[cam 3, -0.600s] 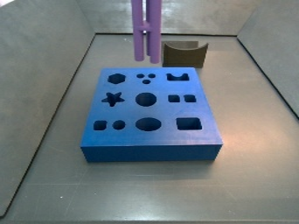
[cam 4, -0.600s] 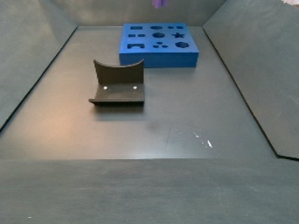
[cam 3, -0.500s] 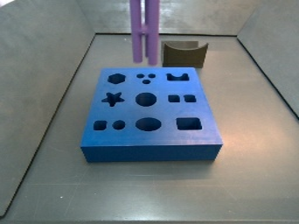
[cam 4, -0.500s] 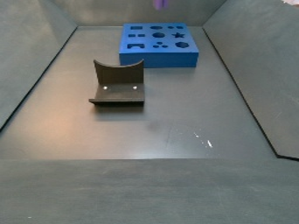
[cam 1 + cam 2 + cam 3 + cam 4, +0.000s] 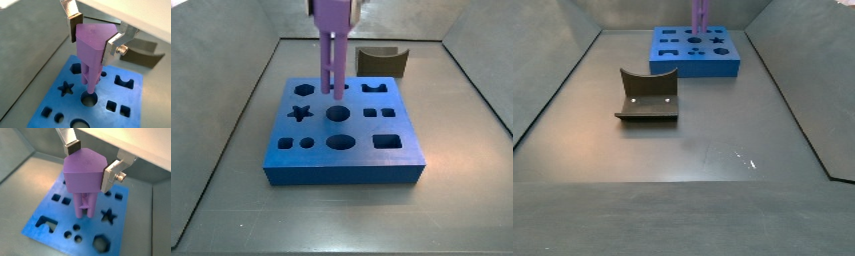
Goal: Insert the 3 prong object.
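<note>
In a side view the blue block (image 5: 345, 130) sits mid-tabletop, cut with shaped holes. Directly above its 12 o'clock end the gripper (image 5: 95, 31) is clenched on the purple 3 prong object (image 5: 91, 49), silver fingers (image 5: 73, 21) pressing both flanks in both wrist views. The prongs hang upright, tips still above the block, clear of the three-dot holes (image 5: 337, 89). The fixture (image 5: 384, 61) stands beyond the block at 1 o'clock.
</note>
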Controlling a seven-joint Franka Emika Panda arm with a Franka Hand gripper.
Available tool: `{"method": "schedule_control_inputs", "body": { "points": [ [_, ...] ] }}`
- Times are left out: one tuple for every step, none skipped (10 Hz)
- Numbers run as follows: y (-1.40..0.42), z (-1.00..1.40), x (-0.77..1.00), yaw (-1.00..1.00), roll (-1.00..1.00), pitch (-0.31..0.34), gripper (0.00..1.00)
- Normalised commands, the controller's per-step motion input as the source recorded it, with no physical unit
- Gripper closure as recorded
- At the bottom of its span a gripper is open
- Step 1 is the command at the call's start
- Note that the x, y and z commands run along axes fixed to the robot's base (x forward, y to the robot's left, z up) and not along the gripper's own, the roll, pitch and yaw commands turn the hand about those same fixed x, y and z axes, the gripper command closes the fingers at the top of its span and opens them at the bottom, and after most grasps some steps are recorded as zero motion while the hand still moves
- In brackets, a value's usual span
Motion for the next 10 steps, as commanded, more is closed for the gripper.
{"method": "schedule_control_inputs", "body": {
  "points": [
    [0.60,-0.21,0.20,-0.44,0.00,0.001,1.00],
    [0.59,-0.17,0.21,-0.45,0.00,0.000,1.00],
    [0.43,-0.13,0.20,-0.61,0.00,0.000,1.00],
    [0.25,-0.09,0.11,-0.79,0.00,0.001,1.00],
    [0.23,-0.11,0.00,-0.80,0.00,0.000,1.00],
    [0.31,-0.25,-0.10,-0.68,0.00,0.000,1.00],
    [0.00,-0.34,-0.20,-0.35,0.00,-0.027,1.00],
    [0.00,-0.40,-0.04,-0.33,0.00,0.000,1.00],
    [0.00,-0.47,0.00,-0.34,-0.07,-0.006,1.00],
    [-0.05,-0.45,0.17,-0.27,-0.19,-0.017,1.00]
  ]
}}
